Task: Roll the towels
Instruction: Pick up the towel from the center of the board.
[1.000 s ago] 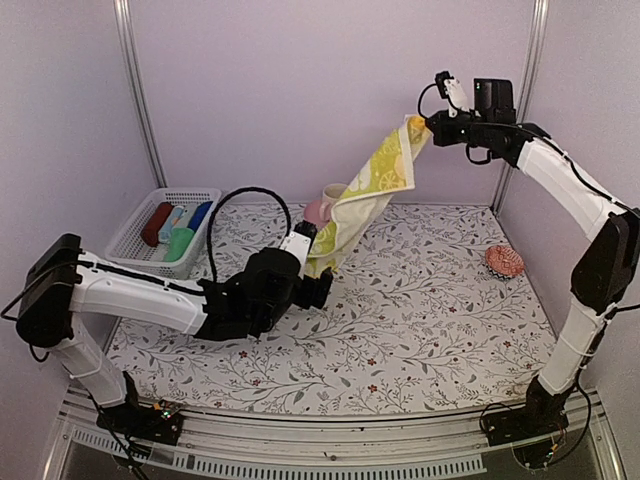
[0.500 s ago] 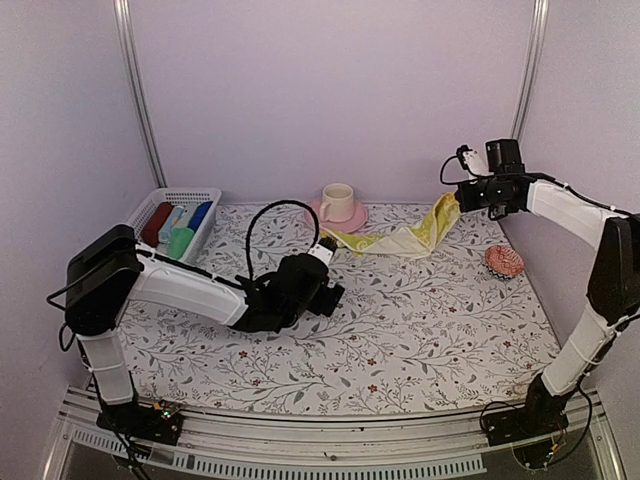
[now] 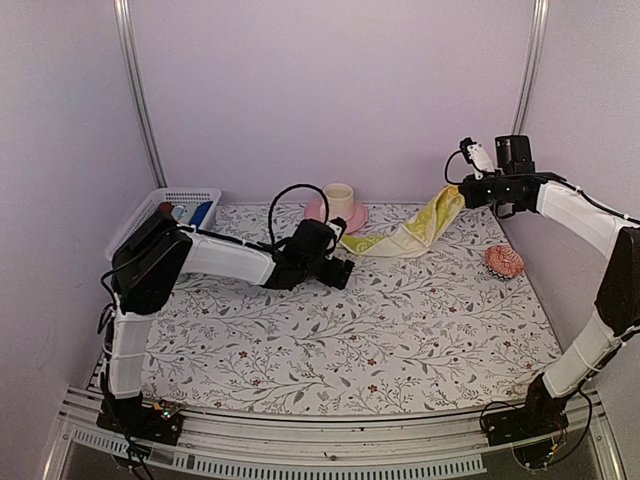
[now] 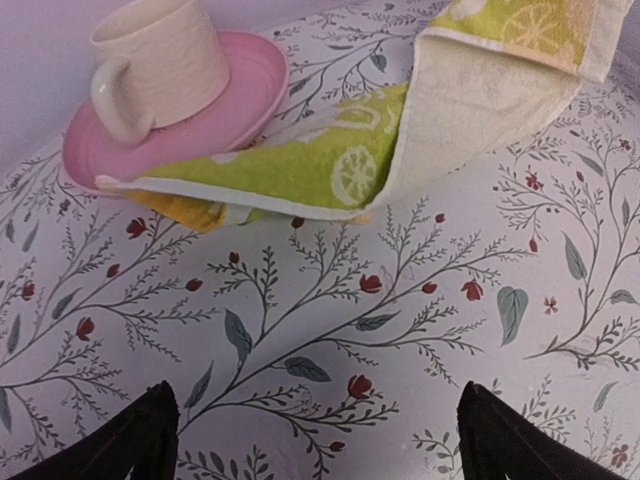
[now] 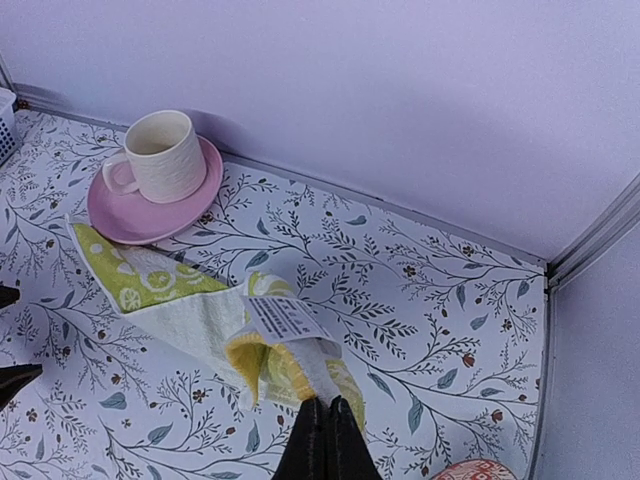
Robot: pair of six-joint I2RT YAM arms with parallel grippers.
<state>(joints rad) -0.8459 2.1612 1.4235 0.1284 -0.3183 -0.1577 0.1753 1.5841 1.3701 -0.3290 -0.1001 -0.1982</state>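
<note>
Flowered tablecloth (image 3: 420, 320) is spreading beneath the soft yellow lemon-print towel (image 5: 190, 300), which is hanging from the right claw (image 5: 322, 408), clamped tight on its corner. Its other end is lying just ahead of the wide-spread left claw (image 4: 320, 440), against a pink saucer (image 4: 250, 85) carrying a ribbed cream cup (image 4: 160, 55).

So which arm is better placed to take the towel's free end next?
Probably left: the left gripper is open just short of the loose end of the yellow towel by the pink saucer, while the right gripper is shut on its other end.
</note>
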